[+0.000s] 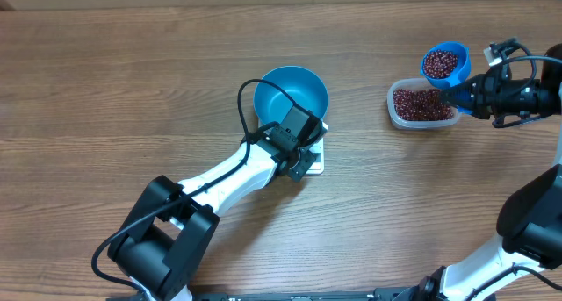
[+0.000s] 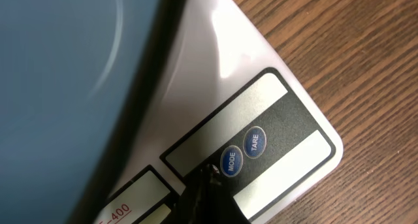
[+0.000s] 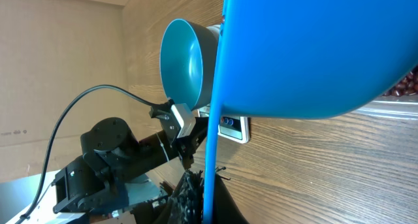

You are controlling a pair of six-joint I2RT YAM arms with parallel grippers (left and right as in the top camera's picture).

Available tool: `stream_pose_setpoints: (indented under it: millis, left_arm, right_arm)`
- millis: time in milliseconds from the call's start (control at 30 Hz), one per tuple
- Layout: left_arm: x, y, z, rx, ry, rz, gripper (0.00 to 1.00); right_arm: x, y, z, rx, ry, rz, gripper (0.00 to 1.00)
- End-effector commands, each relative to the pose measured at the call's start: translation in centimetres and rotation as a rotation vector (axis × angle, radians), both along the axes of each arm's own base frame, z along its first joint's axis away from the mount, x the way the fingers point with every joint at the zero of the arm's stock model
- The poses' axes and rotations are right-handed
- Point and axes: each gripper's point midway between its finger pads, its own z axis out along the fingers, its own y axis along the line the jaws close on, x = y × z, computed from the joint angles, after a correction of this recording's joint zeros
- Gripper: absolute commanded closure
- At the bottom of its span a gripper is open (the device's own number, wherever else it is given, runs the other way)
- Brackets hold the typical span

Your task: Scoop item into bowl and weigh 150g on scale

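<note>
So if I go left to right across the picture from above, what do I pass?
The left arm's black base → blue bowl → clear tub of beans → right gripper, holding the scoop.

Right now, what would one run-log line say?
left tool: shut, tip beside MODE button on scale | right tool: shut on scoop of beans near tub | bowl: empty, on scale

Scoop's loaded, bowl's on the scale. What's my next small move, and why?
Probably nudge the shut left gripper onto TARE and press: its tip sits beside MODE, and the bowl on the scale is empty, so zero before the loaded scoop arrives.
</note>
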Motion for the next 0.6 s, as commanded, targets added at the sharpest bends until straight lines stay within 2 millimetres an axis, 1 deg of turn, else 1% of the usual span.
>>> stream_pose_setpoints:
  millis: [0, 567]
  left_arm:
    - [-0.24, -0.25, -0.32, -0.012, 0.019, 0.000, 0.96]
    - [-0.46, -0.30, -0.44, -0.016, 0.029, -0.003, 0.96]
  right_arm:
    - [-0.14, 0.15, 1.48, -0.007, -0.059, 0.001, 0.96]
    - [-0.14, 0.15, 1.48, -0.007, -0.059, 0.001, 0.96]
